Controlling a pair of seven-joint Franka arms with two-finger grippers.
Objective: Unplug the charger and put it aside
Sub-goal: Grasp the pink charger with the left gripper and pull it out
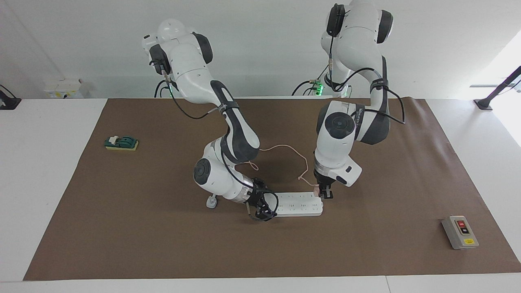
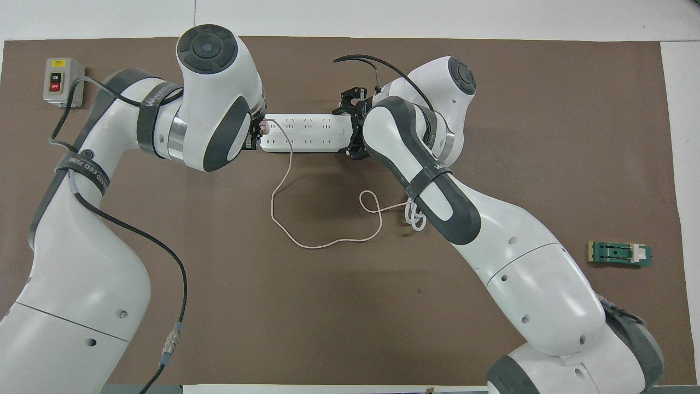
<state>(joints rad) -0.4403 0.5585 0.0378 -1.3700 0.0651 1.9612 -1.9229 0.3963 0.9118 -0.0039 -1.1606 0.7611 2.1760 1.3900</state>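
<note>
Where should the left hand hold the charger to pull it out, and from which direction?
Grip the charger's small cube body, not its thin cable, coming straight down from above. It stands at the power strip's end toward the left arm, with the cable trailing toward the robots, so its top is free. The left hand is already there; the right hand is at the strip's opposite end.
</note>
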